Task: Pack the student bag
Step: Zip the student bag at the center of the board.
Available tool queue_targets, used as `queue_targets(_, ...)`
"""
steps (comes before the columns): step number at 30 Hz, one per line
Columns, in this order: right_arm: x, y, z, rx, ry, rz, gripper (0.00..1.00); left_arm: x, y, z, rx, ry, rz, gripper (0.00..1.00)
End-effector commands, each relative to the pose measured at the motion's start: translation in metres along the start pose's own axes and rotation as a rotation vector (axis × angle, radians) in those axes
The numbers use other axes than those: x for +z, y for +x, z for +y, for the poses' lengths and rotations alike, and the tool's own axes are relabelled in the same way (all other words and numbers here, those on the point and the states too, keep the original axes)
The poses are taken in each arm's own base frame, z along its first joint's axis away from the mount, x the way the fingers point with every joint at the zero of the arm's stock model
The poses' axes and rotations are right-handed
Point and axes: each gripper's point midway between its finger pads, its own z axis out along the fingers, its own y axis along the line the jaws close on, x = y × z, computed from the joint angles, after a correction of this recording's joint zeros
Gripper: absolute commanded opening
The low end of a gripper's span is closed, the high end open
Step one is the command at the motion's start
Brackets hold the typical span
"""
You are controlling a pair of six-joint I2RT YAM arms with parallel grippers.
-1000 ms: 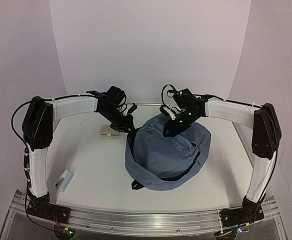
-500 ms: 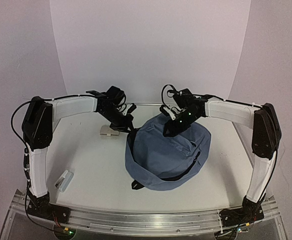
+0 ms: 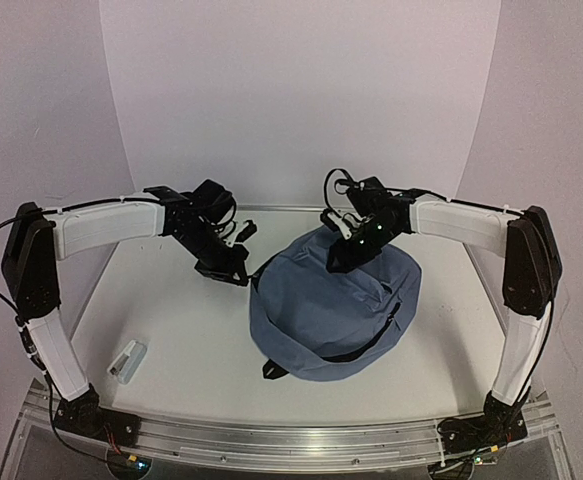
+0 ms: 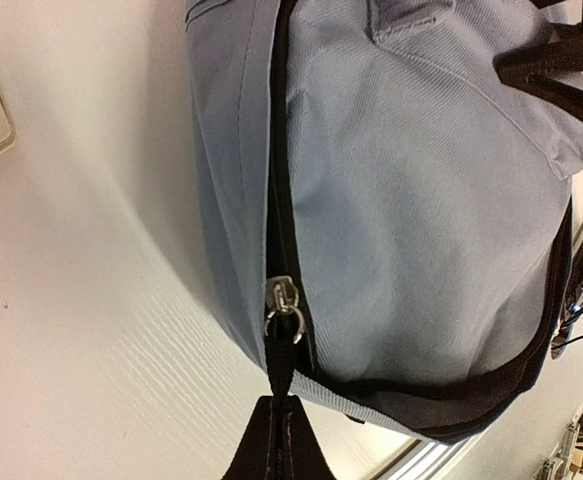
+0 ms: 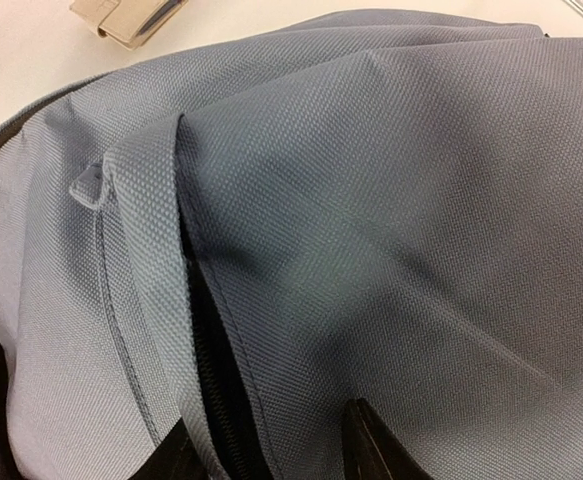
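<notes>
Your left gripper has just swung left and nearer, and its jaws have pinched shut on the black pull tab below the silver zip slider. You look set to open the main zip; I judge nothing is packed yet. Your right gripper has its jaws partly closed on a fold of the slate-blue fabric backpack. The backpack lies pocket-up, right of centre on the white surface. Its long axis runs near to far, top end near.
</notes>
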Motion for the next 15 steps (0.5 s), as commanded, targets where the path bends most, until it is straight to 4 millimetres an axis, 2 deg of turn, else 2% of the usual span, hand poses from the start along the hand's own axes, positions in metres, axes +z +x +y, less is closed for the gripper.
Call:
queue_targets(1, 0.003, 0.019, -0.018, 0.007, 0.008, 0.075, 0.50, -0.020, 0.008, 0.005, 0.004, -0.050, -0.018, 0.00)
queue_targets(4, -0.023, -0.008, 0.012, -0.060, -0.148, -0.015, 0.63, -0.017, -0.001, 0.006, 0.002, -0.061, -0.030, 0.00)
queue_targets(7, -0.045, -0.039, 0.033, -0.122, -0.247, -0.102, 0.71, -0.015, -0.012, 0.004, -0.002, -0.053, -0.055, 0.00)
queue_targets(10, -0.049, -0.058, 0.048, -0.172, -0.306, -0.144, 0.74, -0.015, -0.018, 0.003, -0.017, -0.046, -0.082, 0.00)
queue_targets(15, -0.033, -0.071, 0.081, -0.320, -0.340, -0.160, 0.77, -0.017, -0.025, 0.002, -0.038, -0.016, -0.118, 0.00)
